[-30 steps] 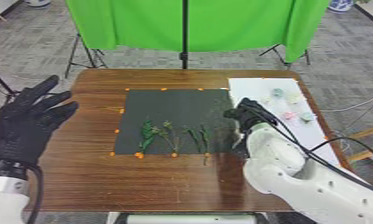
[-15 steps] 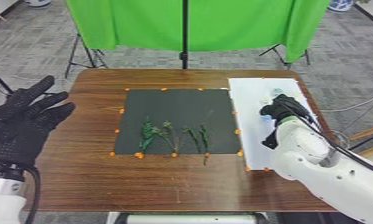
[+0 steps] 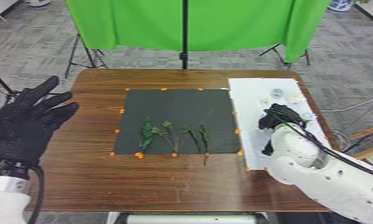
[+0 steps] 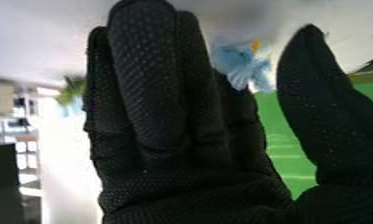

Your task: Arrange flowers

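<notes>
In the head view my right hand (image 3: 280, 117) is over the white sheet (image 3: 261, 156) at the table's right, among small pale flower heads such as the blue-green one (image 3: 277, 93). In the right wrist view this hand (image 4: 178, 125) has straight fingers with the thumb apart, and a light blue flower (image 4: 241, 65) shows beyond the gap between them. Green stems with leaves (image 3: 147, 135) and thinner stems (image 3: 204, 140) lie on the lower part of the dark mat (image 3: 169, 105). My left hand (image 3: 24, 122) is held at the table's left side with its fingers only slightly spread.
Orange markers (image 3: 139, 155) edge the dark mat and the white sheet. The brown table (image 3: 165, 185) extends in front of the mat. A green cloth (image 3: 209, 25) hangs behind the table, and a black cable (image 3: 342, 159) runs along my right arm.
My right hand has gone from the mat's right edge out over the white sheet, then drawn slightly back toward the robot. The left hand has barely shifted.
</notes>
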Tool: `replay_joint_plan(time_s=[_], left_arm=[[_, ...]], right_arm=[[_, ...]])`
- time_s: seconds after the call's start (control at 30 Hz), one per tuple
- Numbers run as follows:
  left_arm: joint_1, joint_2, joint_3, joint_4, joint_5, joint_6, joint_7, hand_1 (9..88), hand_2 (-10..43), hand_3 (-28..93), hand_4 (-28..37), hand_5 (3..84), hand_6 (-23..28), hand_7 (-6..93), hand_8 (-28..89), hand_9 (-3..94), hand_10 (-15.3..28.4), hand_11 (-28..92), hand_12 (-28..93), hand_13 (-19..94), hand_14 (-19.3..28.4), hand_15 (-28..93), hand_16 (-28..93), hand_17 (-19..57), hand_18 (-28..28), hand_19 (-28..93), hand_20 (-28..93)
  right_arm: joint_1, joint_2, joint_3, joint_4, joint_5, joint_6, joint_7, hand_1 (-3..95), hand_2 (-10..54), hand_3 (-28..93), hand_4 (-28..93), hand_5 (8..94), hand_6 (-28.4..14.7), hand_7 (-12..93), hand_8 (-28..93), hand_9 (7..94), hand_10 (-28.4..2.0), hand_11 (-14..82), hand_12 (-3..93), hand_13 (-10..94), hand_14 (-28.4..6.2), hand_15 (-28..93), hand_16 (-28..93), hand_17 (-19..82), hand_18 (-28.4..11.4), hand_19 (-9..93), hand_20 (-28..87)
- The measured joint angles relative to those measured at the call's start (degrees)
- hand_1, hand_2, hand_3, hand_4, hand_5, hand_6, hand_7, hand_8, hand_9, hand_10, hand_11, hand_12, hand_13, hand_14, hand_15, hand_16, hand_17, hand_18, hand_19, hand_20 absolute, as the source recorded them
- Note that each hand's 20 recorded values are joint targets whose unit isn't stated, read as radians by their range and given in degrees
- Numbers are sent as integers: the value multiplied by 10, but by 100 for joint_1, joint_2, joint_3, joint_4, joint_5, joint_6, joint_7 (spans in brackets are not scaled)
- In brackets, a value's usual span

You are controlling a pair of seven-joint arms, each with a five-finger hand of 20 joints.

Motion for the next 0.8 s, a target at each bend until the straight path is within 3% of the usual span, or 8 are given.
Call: replay_joint_plan(time_s=[0.07,0.13,0.3,0.8], left_arm=[[-11,0,1,0,1,-4,-6,203,97,767,-283,340,88,133,-90,318,208,293,111,250,284,620,-131,-87,246,591,145],[-12,0,1,0,4,-12,-7,203,97,766,-283,340,88,133,-90,318,208,294,111,250,284,619,-131,-87,247,590,146],[-10,0,0,-6,7,-28,-8,203,97,766,-283,339,88,134,-90,318,208,294,111,249,284,618,-130,-87,246,588,148],[-10,3,-24,-57,62,-95,-11,190,88,754,-283,315,79,129,-91,301,201,286,108,241,284,614,-129,-82,255,597,160]], right_arm=[[119,-30,-155,108,-146,69,3,522,-95,697,-282,805,14,207,17,897,-85,152,252,860,-50,469,175,442,-173,901,-158],[224,-46,-373,207,-367,290,17,533,-95,695,-283,830,18,217,33,919,-79,154,262,878,-42,465,181,448,-169,910,-155],[280,-46,-791,292,-787,1023,66,540,-95,703,-283,844,16,219,41,931,-71,159,270,889,-35,471,190,452,-166,920,-150],[736,-76,-1340,-70,-1415,1791,-11,535,-95,725,-283,853,12,214,64,937,-60,175,284,896,-29,497,201,449,-169,931,-122]])
